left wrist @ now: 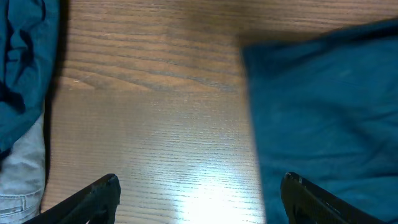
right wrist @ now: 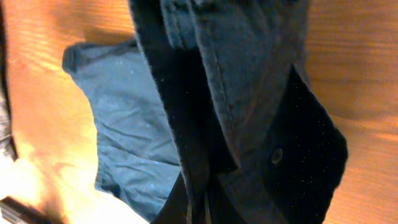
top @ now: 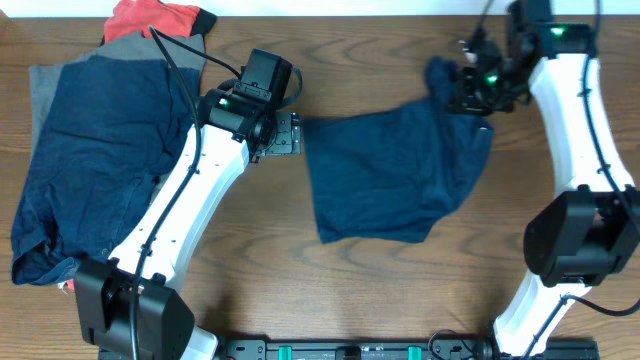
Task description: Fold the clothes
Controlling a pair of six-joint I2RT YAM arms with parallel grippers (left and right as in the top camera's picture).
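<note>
The dark navy shorts [top: 385, 175] lie spread in the middle of the table, their right upper corner lifted. My right gripper [top: 470, 90] is shut on that waistband corner and holds it above the table. In the right wrist view the shorts [right wrist: 236, 93] hang from the jaws, with the waistband button [right wrist: 277, 155] showing and the fingertips showing at the bottom edge. My left gripper [top: 285, 135] is open and empty just left of the shorts' left edge. In the left wrist view its fingers [left wrist: 199, 199] frame bare wood, with the shorts' edge [left wrist: 323, 112] at right.
A pile at the far left holds another navy piece [top: 95, 150], a grey piece [top: 45, 85] and a red-orange piece [top: 150, 18]. The wooden table [top: 300, 280] shows bare in front. The pile's edge shows in the left wrist view [left wrist: 22, 74].
</note>
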